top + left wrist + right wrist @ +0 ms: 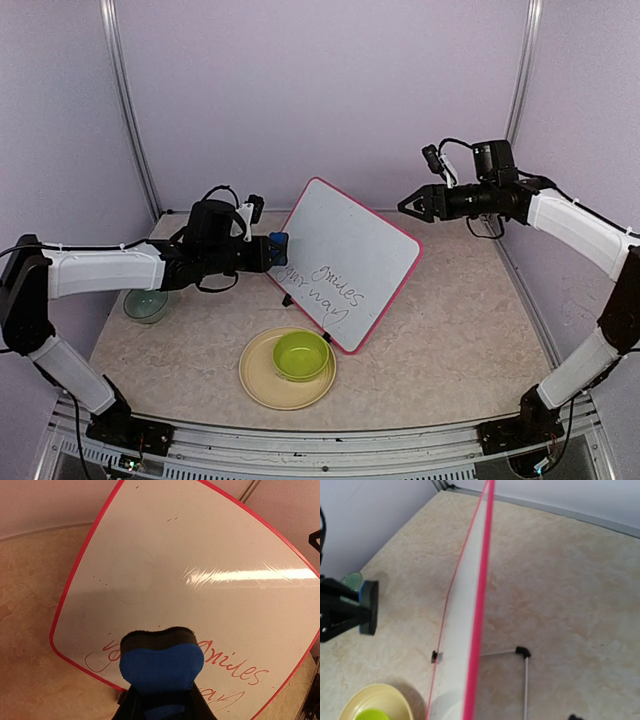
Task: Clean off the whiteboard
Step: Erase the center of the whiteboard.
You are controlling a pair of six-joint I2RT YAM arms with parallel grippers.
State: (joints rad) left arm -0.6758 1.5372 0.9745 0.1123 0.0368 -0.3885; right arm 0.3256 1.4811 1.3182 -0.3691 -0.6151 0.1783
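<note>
The whiteboard stands tilted at mid-table on its pink-red frame, with handwriting low on its face and the upper part wiped white. My left gripper is shut on a blue eraser with a black felt face, held at the board's lower left edge over the writing. My right gripper hovers above the board's upper right corner, apart from it. Its fingers do not show in the right wrist view, which looks down along the board's edge.
A yellow plate holding a green bowl sits just in front of the board's lower corner. A glass bowl lies at the left, under my left arm. A wire stand props the board from behind.
</note>
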